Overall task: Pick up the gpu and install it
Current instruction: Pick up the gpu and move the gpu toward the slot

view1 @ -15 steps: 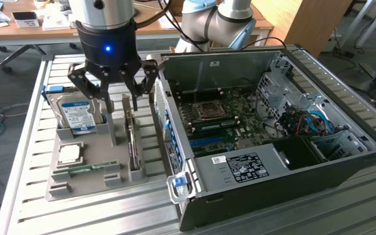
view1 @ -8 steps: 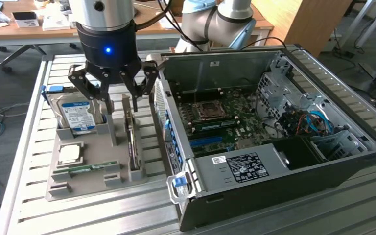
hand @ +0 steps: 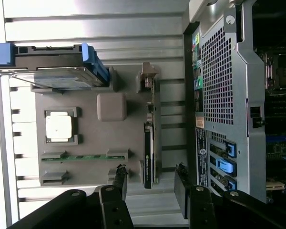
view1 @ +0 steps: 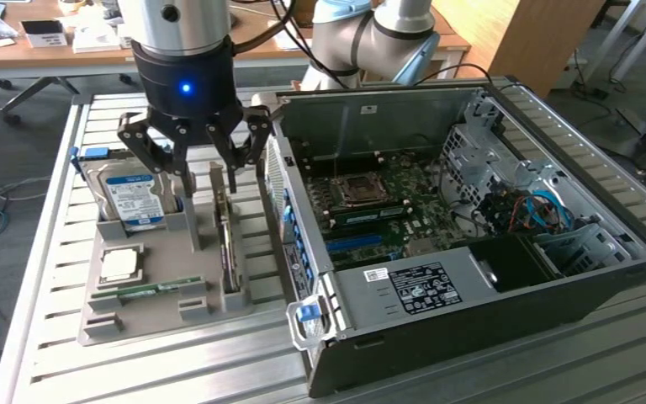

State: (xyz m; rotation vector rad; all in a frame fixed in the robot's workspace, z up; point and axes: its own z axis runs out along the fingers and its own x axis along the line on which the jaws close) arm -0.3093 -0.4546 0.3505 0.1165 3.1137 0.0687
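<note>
The gpu (view1: 225, 238) stands on edge in a slot of the grey parts tray (view1: 172, 257), beside the open computer case (view1: 469, 210). It is a thin black card with a silvery bracket. My gripper (view1: 205, 168) hangs open just above the tray, over the card, holding nothing. In the wrist view the gpu (hand: 150, 143) runs in line with the gap between my two fingertips (hand: 120, 177), and my gripper (hand: 150, 183) is apart from it.
The tray also holds a blue-labelled hard drive (view1: 132, 198), a CPU (view1: 119, 265) and a RAM stick (view1: 155, 289). The case wall (hand: 224, 90) rises close beside the gpu. Inside the case lies the motherboard (view1: 385, 206). Everything rests on a slatted metal table (view1: 43, 252).
</note>
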